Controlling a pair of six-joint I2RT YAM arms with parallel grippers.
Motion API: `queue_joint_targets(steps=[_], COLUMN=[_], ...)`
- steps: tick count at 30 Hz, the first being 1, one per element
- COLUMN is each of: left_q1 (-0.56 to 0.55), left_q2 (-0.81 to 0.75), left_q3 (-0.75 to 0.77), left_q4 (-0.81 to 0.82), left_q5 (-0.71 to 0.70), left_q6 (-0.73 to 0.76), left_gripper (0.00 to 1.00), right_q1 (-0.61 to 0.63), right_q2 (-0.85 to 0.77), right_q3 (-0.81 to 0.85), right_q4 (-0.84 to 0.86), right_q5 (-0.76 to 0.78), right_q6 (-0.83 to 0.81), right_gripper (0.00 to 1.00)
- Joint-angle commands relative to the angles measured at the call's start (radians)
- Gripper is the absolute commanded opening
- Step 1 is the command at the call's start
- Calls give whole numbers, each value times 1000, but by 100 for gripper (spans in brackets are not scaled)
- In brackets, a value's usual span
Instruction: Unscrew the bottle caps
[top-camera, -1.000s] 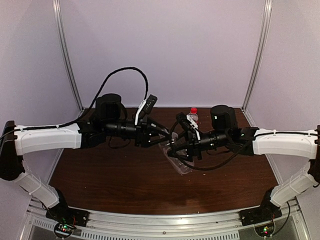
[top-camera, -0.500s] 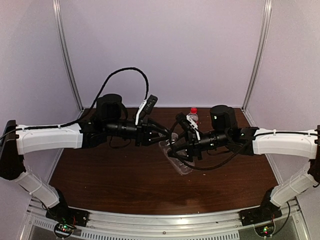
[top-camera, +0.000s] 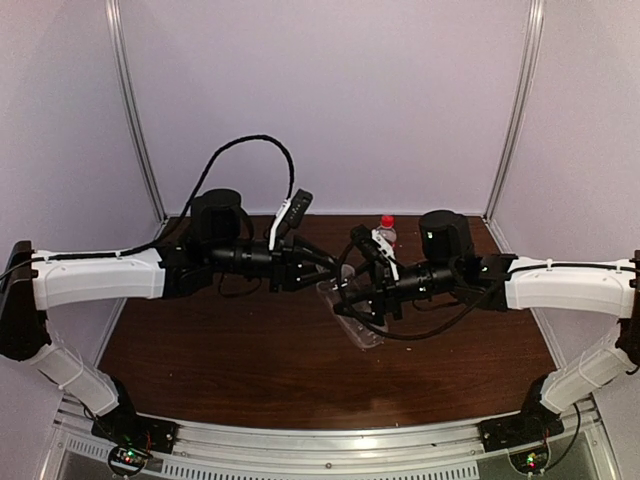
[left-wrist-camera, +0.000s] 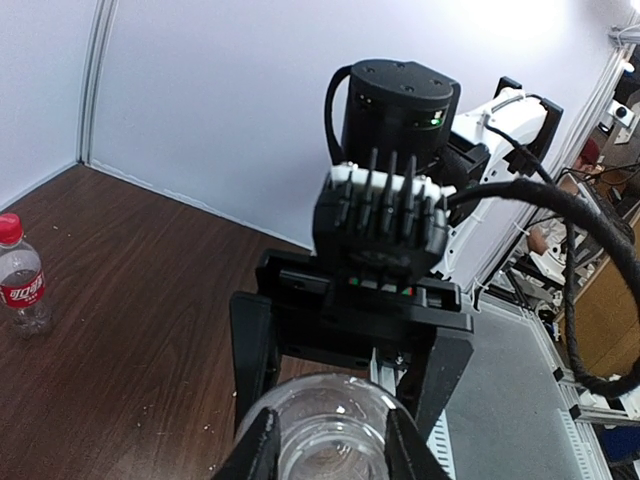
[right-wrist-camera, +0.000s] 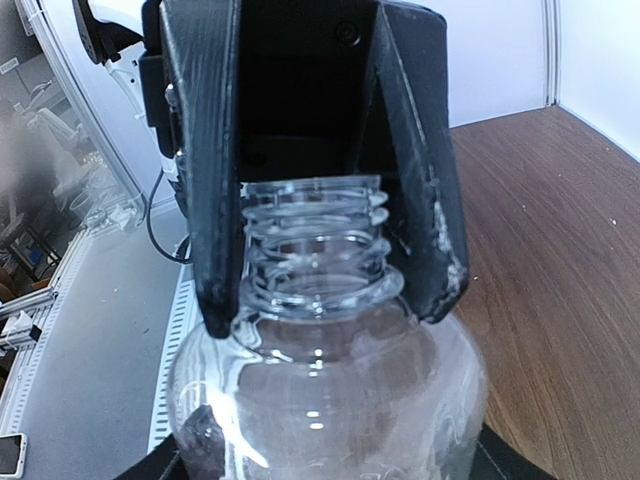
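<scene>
The left hand (left-wrist-camera: 328, 440) has just pinched shut on the bare threaded neck of the plain bottle (right-wrist-camera: 320, 400), held above the table (left-wrist-camera: 130, 300). The right hand (top-camera: 350, 298) is loosening around its body, though I cannot tell how far. This neck carries no cap, so that one looks done. The labelled bottle (left-wrist-camera: 22, 275) at the back still wears its red cap (left-wrist-camera: 8, 228).

Plain bottle (right-wrist-camera: 320, 400) — cut off by the bottom edge in both wrist views.

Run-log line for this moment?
plain bottle: uncapped, threads bare | left claw: shut on its neck | right claw: around body, grip unclear | red-capped bottle: upright, cap on
</scene>
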Motion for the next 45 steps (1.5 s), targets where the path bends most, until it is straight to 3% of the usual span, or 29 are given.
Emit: queue_joint_targets(steps=[1, 9, 17, 25, 32, 45], left_q1=[-2, 3, 34, 90, 286, 386], left_q2=[-44, -72, -134, -138, -57, 290], left_q3=[-14, -11, 9, 96, 84, 348], left_q4=[53, -44, -259, -544, -431, -413], left_q5=[-21, -90, -216, -580, -521, -576], left_q6=[-13, 42, 163, 251, 136, 181], left_gripper=[0, 0, 0, 0, 0, 0], right_q1=[0, -1, -1, -6, -10, -14], right_q2=[3, -11, -47, -68, -63, -81], right_q3=[37, 44, 44, 86, 93, 84], right_q4=[-12, -50, -131, -245, -263, -291], right_q5=[104, 148, 280, 576, 693, 721], right_q6=[15, 6, -10, 58, 92, 105], right_gripper=[73, 100, 100, 100, 100, 100])
